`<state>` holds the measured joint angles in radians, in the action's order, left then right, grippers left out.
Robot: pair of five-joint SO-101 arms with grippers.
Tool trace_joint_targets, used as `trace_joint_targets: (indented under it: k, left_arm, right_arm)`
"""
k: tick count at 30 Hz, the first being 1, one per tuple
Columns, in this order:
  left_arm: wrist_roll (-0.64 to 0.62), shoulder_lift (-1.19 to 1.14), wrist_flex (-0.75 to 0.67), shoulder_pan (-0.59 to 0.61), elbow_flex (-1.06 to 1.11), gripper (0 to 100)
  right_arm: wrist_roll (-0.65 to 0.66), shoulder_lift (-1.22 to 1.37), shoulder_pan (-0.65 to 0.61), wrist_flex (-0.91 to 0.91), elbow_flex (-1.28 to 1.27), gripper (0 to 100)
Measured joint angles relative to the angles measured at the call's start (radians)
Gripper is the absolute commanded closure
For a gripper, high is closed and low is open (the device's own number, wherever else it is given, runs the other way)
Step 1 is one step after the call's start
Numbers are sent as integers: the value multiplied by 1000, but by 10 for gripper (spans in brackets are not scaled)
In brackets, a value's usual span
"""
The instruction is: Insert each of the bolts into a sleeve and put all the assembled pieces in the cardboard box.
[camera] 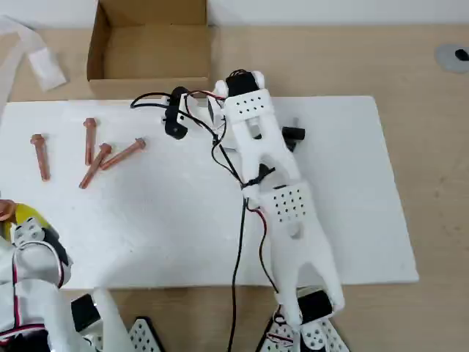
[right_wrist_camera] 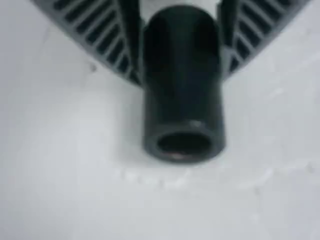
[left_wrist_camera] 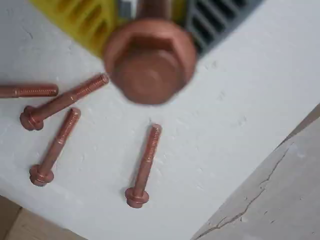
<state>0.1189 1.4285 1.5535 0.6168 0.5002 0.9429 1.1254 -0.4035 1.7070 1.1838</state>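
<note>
- Left gripper [left_wrist_camera: 150, 12] pinches a bolt [left_wrist_camera: 150, 62].
- Right gripper [right_wrist_camera: 182, 30] pinches a sleeve [right_wrist_camera: 182, 105].
- Four loose bolts [camera: 89, 143] lie on the pad [camera: 176, 213], near the box [camera: 154, 51].

Loose bolts — four, copper-coloured, with flanged hexagonal heads, lying flat near the left edge of the foam board [camera: 183, 220]. The leftmost bolt [camera: 40, 155] and second bolt [camera: 89, 139] have their heads toward the far edge. The third bolt [camera: 95, 165] and fourth bolt [camera: 122, 154] lie just beside each other.
Held bolt [left_wrist_camera: 150, 62]: clamped in the left gripper [left_wrist_camera: 150, 7].
Sleeve [right_wrist_camera: 182, 100] — black, hollow, clamped in the right gripper [right_wrist_camera: 182, 30].
Cardboard box [camera: 150, 51]: open-topped, past the board's far edge.
</note>
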Motion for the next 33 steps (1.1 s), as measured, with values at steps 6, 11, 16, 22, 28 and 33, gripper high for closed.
trace_joint_targets:
  k: [6,11,16,22,28,33]
  left_arm:
    - [0,0,0,0,0,994]
    - [0,0,-3,0,6,994]
    - [0,0,-132,-5,106,994]
    - [0,-9,-359,-5,244,994]
    - [0,-6,-499,-61,292,994]
    - [-54,-9,-519,-232,292,994]
  right_arm:
    - [-78,23,-17,58,166,990]
    - [-292,-35,-32,60,293,990]
    - [-624,-250,-40,63,301,990]
    - [-898,-635,-97,63,140,990]
    - [-1037,-1112,-215,64,-290,990]
    - [-1088,-1493,-222,55,-720,990]
